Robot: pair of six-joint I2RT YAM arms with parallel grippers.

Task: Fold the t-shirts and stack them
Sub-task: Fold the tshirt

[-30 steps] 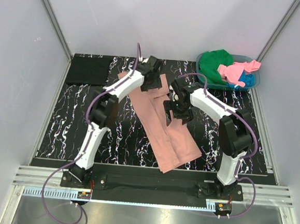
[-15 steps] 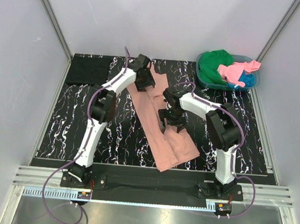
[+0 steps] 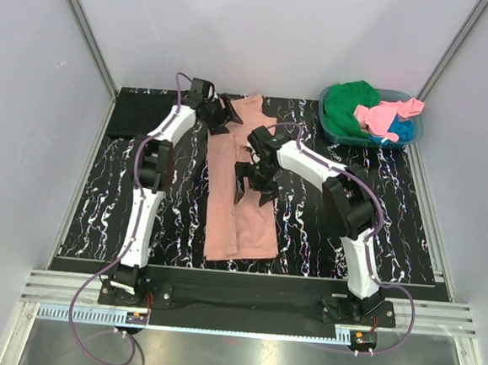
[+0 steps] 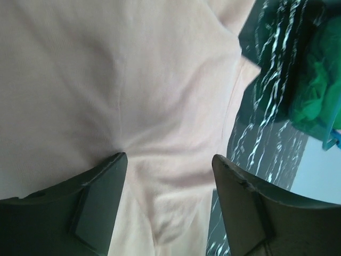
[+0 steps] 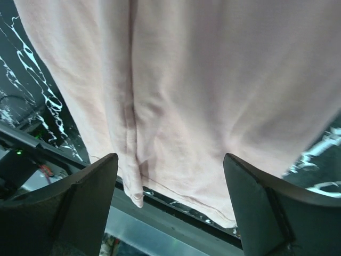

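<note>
Top cam: the salmon-pink tee (image 3: 240, 208) lies folded long at table centre. The left gripper (image 3: 221, 115) is at its 11 o'clock corner, the right gripper (image 3: 252, 181) mid-shirt.
Left wrist: I see fingers (image 4: 96, 197) spread apart, only cloth below.
Right wrist: jaws wide apart too, shirt beneath.

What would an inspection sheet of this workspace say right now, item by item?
Surface: black white-veined table.
Job's things: salmon-pink shirt folded into a long strip mid-table; black shirt folded flat at the far left corner; green shirt, bright pink shirt and blue shirt heaped in the teal basket.
Clutter: nothing seen.
Claws: left claw open over the salmon-pink shirt's far end; right claw open over its middle.
Cables: purple cables run along both arms.
Surroundings: pale walls; metal rail at the near edge.
</note>
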